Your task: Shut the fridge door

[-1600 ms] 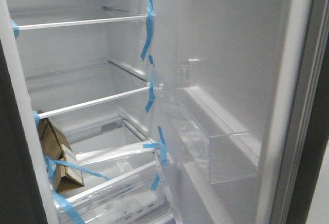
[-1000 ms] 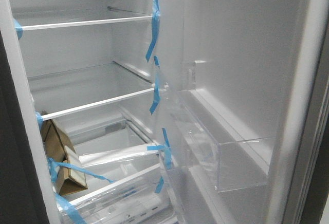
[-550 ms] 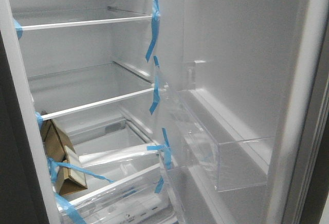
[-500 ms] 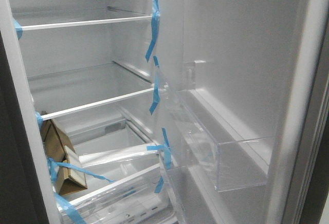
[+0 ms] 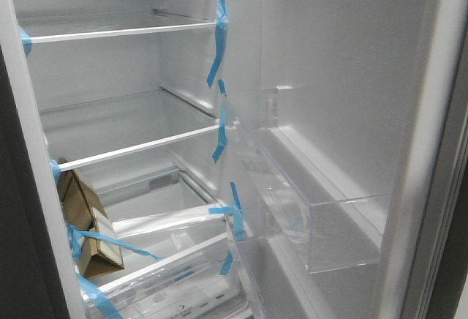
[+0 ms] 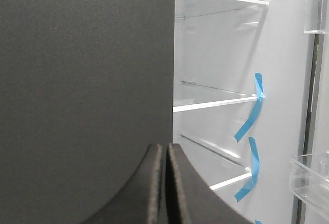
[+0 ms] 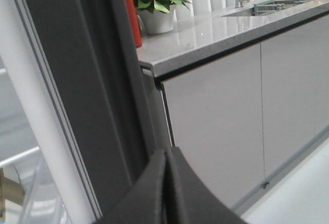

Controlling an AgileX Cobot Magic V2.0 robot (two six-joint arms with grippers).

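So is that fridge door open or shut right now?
Open. The fridge door is swung out, showing its white inside and clear bin, with the shelves in plain view.

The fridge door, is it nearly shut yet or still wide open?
Still wide open. The front view looks straight in at the shelves, with the fridge door and its clear bin swung out on the right. Nothing looks done yet. In hand: the right gripper, fingers together, sits by the door's dark edge, though contact is unclear. The left gripper is also closed. The whole swing shut remains.
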